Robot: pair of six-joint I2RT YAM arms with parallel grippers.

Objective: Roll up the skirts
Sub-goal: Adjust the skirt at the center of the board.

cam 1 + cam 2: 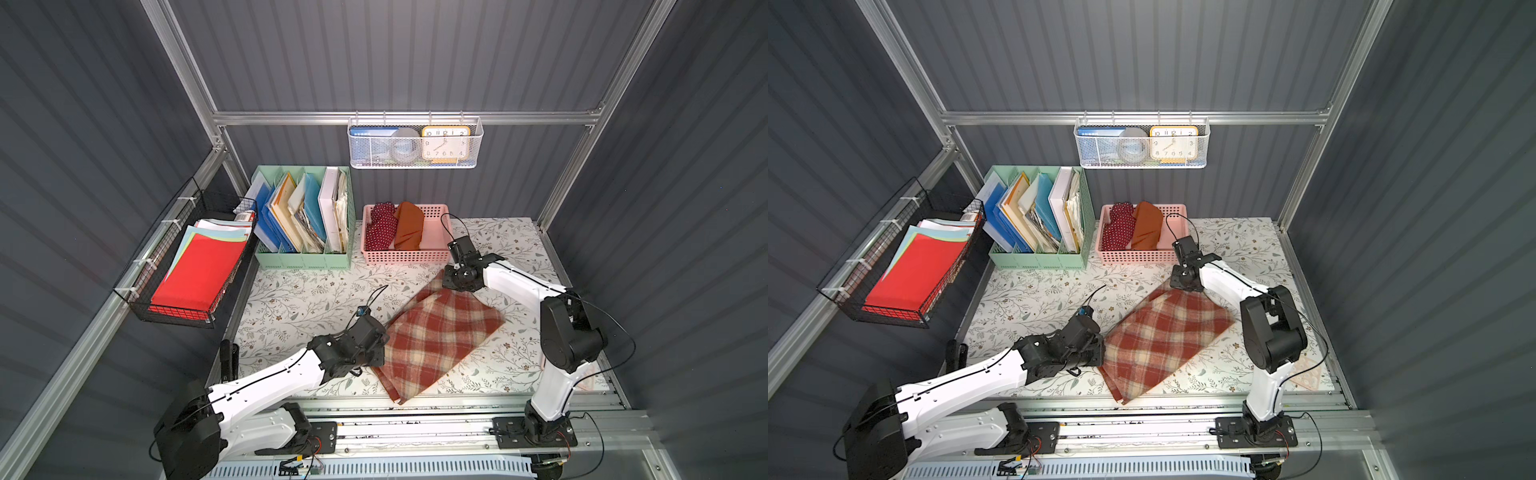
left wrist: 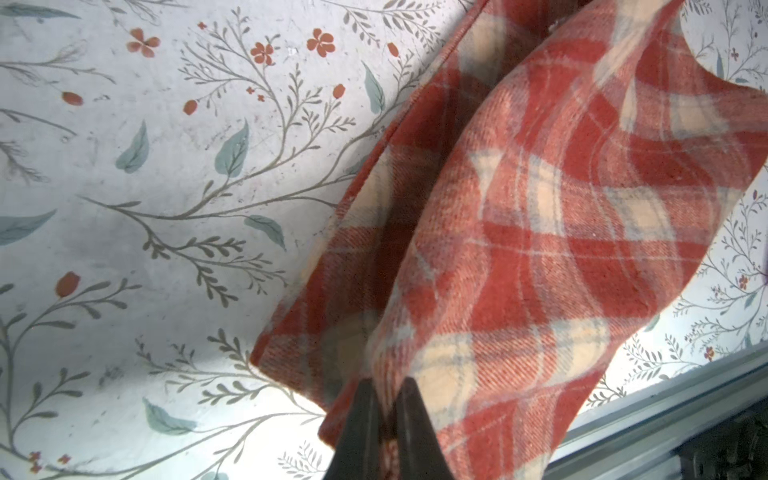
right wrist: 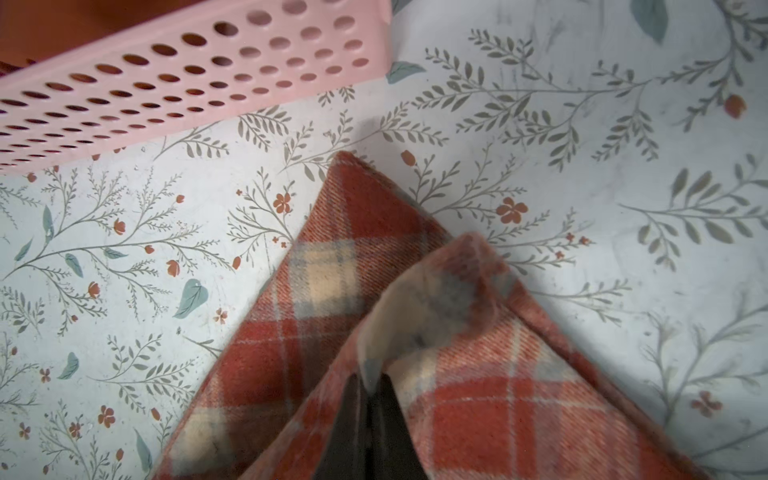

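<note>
With 12 o'clock at the back wall, the spread skirt (image 1: 440, 336) lies on the table (image 1: 299, 299) just off centre toward 5 o'clock. The left gripper (image 2: 386, 386) is on its 8 o'clock edge, the right gripper (image 3: 370, 380) on its 1 o'clock corner. At 12 o'clock stands the basket (image 1: 436, 253), with the wall-side skirt (image 1: 380, 232) at its 9 o'clock side and the middle skirt (image 1: 409, 232) touching it. The file organiser (image 1: 303, 259) stands just beside it at 11 o'clock. Off the table at 9 o'clock hangs the wire tray (image 1: 174, 318), holding paper sheets (image 1: 199, 274). The mesh basket (image 1: 415, 164) hangs above 12 o'clock.
</note>
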